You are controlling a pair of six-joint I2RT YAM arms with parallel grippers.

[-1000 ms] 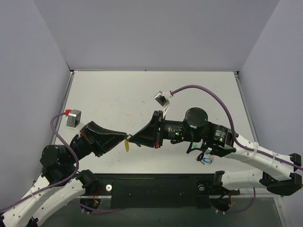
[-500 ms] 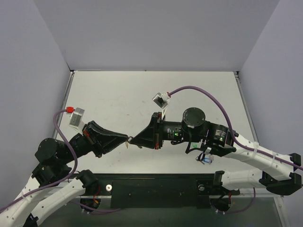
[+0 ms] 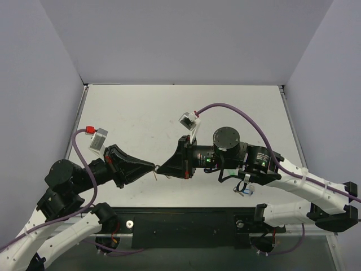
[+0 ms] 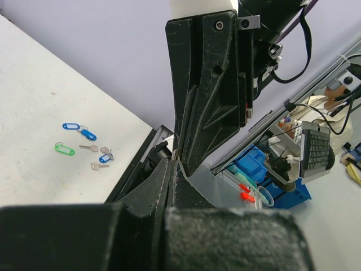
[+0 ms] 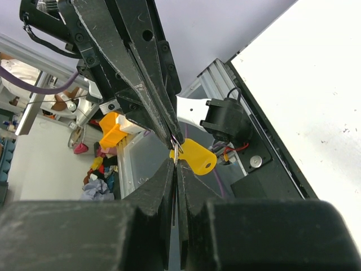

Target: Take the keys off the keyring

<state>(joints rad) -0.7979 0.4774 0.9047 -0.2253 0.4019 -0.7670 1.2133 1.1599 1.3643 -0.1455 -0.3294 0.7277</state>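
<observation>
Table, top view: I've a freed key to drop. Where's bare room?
Bare: the table, far half, from back wall to the arms. Crowded: centre, where left gripper meets right gripper; tagged keys lie near the front rail.

We see white arm links (image 3: 316,191), black round joints (image 3: 227,139), purple cables (image 3: 224,104), scuffed black tapering fingers (image 4: 208,96) with small screws (image 4: 219,25), plus a green light (image 3: 210,160).

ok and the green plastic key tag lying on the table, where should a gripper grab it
Best bet: pinch the green plastic key tag across its narrow width, around mid-length, coming straight down from above. It lies flat on the white table, long and slim, with bare table along both long sides; the small silver key sits off one end.
</observation>
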